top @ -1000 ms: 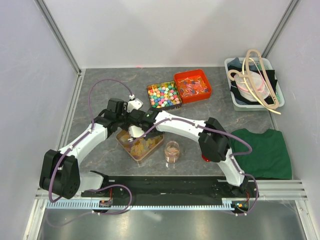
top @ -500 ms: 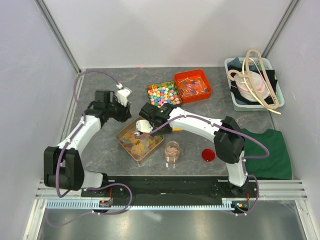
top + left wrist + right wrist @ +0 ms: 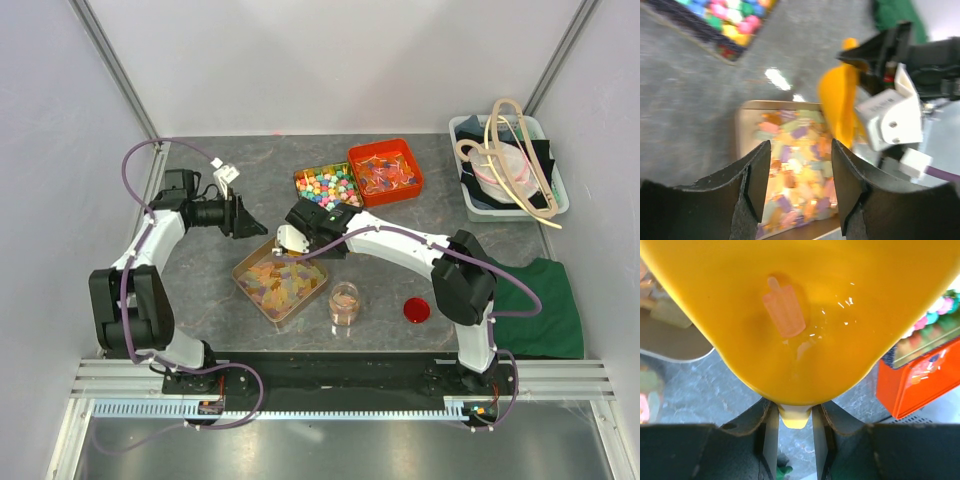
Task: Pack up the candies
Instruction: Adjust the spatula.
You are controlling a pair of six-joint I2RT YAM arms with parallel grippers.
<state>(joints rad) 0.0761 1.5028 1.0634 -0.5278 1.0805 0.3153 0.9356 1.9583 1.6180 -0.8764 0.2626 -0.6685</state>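
The pastel candies (image 3: pixel 278 283) fill a shallow tan tray (image 3: pixel 243 278) at the table's middle; they also show in the left wrist view (image 3: pixel 790 170). My right gripper (image 3: pixel 291 243) hovers over the tray's far edge, shut on the handle (image 3: pixel 796 416) of a yellow scoop (image 3: pixel 805 315). One pink candy (image 3: pixel 785 307) lies in the scoop. The scoop also shows in the left wrist view (image 3: pixel 837 107). My left gripper (image 3: pixel 247 221) is open and empty, left of the tray and apart from it (image 3: pixel 801 146). A clear cup (image 3: pixel 345 303) holding some candies stands right of the tray.
A box of bright multicoloured candies (image 3: pixel 327 190) and an orange-red tray (image 3: pixel 386 172) sit behind the tan tray. A red lid (image 3: pixel 416 310) lies by the cup. A bin with hangers (image 3: pixel 507 165) is at the far right. A green cloth (image 3: pixel 525 305) lies at the near right.
My left gripper has risen, turned and opened near the tray's far left corner. My right gripper has stayed with the scoop over the tray's far edge.
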